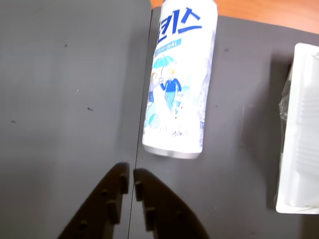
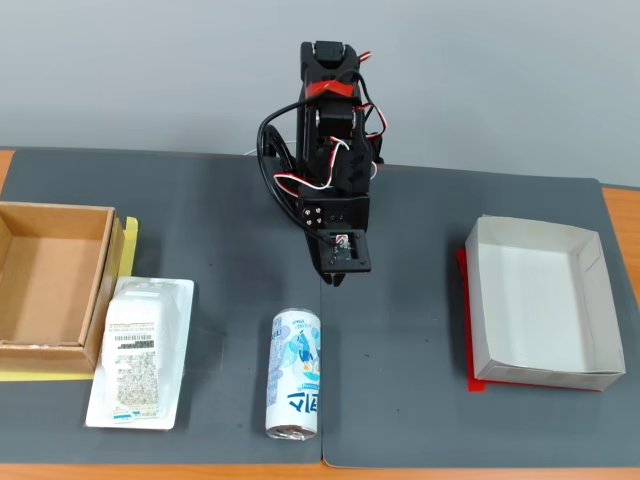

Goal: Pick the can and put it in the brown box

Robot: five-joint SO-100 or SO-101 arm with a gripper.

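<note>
Fixed view: a black SO-100-style arm [image 2: 333, 150] with red tape near its top and looped black, white and red wires sits folded at the far middle of a dark grey mat [image 2: 420, 400], its gripper [image 2: 338, 278] pointing down towards the mat. The slim white drink can with light-blue cartoon artwork and blue lettering [image 2: 294, 374] lies on its side on the mat, near the front edge, a little to the left of the gripper in this view and well apart from it, one silver end facing the camera. To the left of the can lies a flat white plastic-wrapped package with a barcode label [image 2: 140, 352], and left of that — touching or just beside it — stands the square brown cardboard box with low walls [image 2: 100, 290], its plain tan inside showing. At the right, a white paper tray-like box [image 2: 590, 300] rests on something red that peeks out beneath it. In the wrist view the two dark fingers of the gripper [image 1: 129, 180] rise from the bottom edge with only a thin slit between their tips, holding nothing — the can [image 1: 179, 79] lies just beyond them on the mat [image 1: 65, 99], up and to the right, untouched, with the plastic-wrapped package [image 1: 301, 134] at the right edge.
</note>
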